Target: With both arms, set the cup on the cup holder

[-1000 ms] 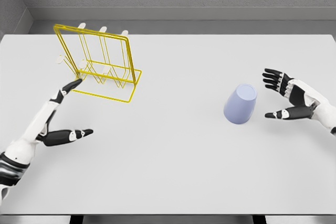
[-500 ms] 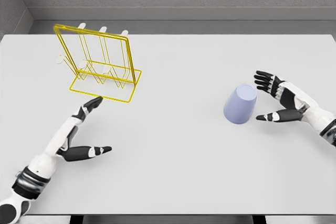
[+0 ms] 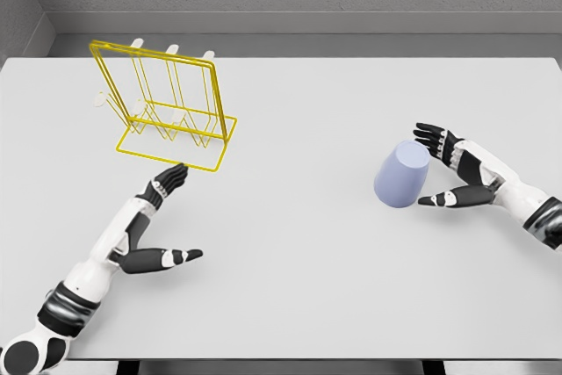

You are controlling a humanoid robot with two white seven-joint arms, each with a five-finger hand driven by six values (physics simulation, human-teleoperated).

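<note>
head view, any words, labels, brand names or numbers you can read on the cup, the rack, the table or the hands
None: no text, label, brand, number or sign shows anywhere.
Cup: plain pale blue, no print.
Rack: bare yellow wire, no tag.
Table: plain white surface.
Left hand and right hand: white and black shells, no markings that can be read.
</note>
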